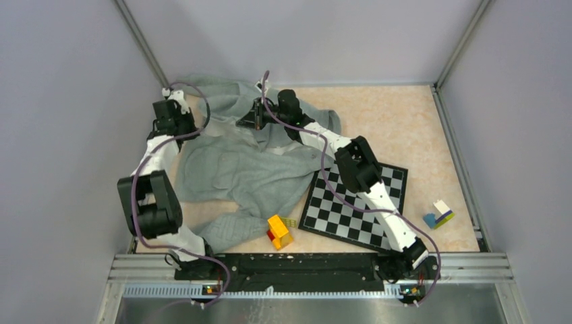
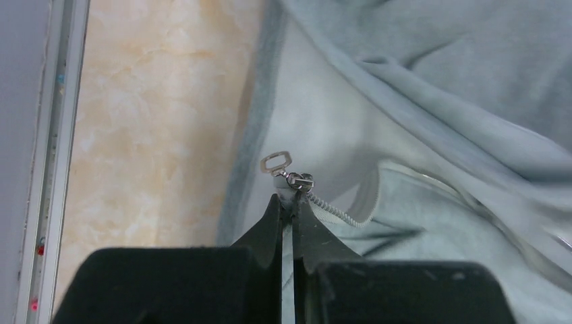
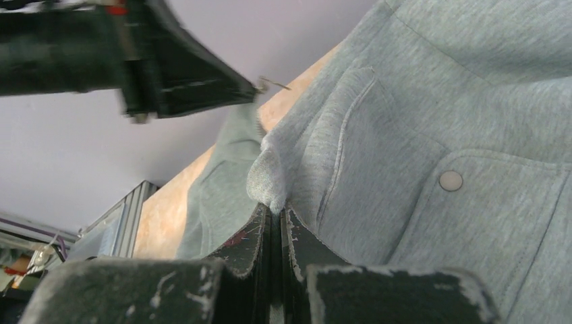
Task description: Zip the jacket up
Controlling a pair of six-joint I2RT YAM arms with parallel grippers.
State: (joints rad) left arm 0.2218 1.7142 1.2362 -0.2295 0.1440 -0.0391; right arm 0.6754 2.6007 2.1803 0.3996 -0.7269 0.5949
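- The jacket lies rumpled across the far-left part of the worktop. One sleeve trails toward the near edge, and its right side lies just beside the chessboard.
- The left gripper is near the far-left corner at the jacket's edge. Its jaws are pressed together with no gap, pinching right at the zipper slider. The pull tab pokes free beyond the tips.
- The right gripper is along the far edge nearer the middle, likewise clamped tight on a bunched fold of fleece beside a pocket.
- A short run of teeth trails from the slider, then goes under a fold, so how much is joined cannot be told. With the slider gripped and the cloth braced, the pull looks to be the step in hand, and the zip is not visibly finished.
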